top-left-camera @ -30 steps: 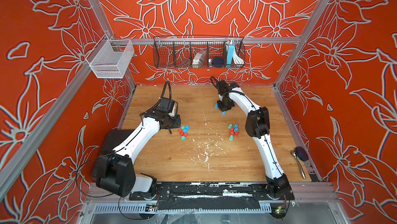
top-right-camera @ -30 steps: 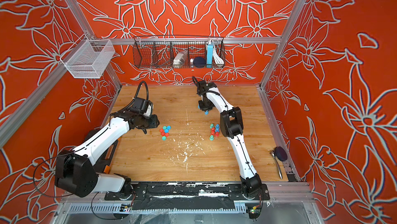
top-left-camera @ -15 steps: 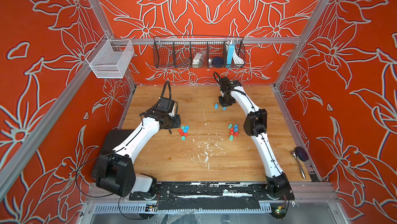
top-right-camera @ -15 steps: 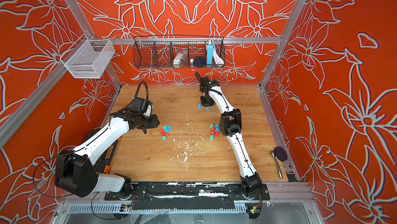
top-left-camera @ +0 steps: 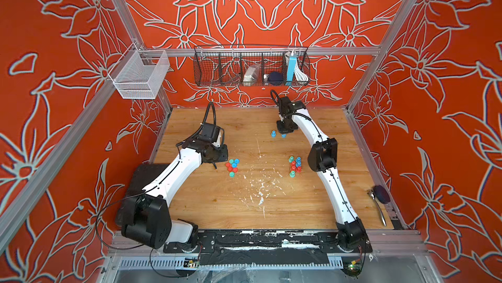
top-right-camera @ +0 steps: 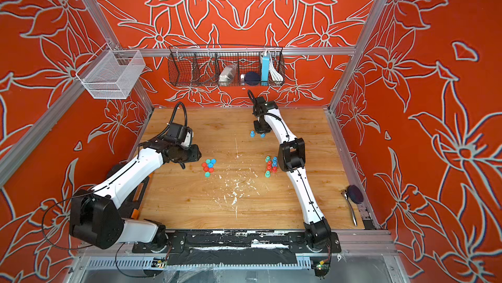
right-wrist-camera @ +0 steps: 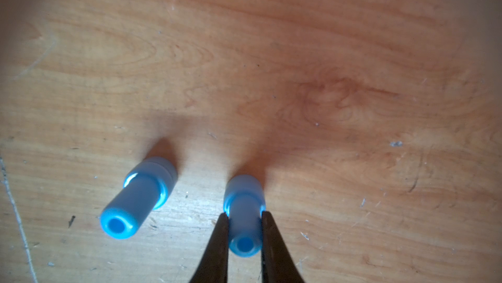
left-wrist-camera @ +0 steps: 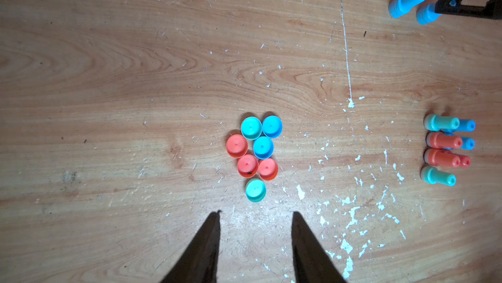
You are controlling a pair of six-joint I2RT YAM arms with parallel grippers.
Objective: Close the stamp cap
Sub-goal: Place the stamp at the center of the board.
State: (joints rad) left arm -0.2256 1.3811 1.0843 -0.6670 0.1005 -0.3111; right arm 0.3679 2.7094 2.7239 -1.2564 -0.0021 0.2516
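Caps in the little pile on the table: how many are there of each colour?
Red caps: 3
Blue caps: 2
Teal caps: 2
Total: 7

Bright, even light overhead — softer picture at one wrist

In both top views the scratched wooden tabletop (top-left-camera: 244,205) is evenly lit and crisp, with short, faint shadows beneath the white arms (top-left-camera: 176,170). The left wrist view is sharp, dimming slightly at its corners. The right wrist view is hazy and vignetted — the light-blue plastic stamp (right-wrist-camera: 244,194) and its twin (right-wrist-camera: 138,200) cast diffuse shadows and carry small white glints, and the black right tool (right-wrist-camera: 244,215) is blurred.
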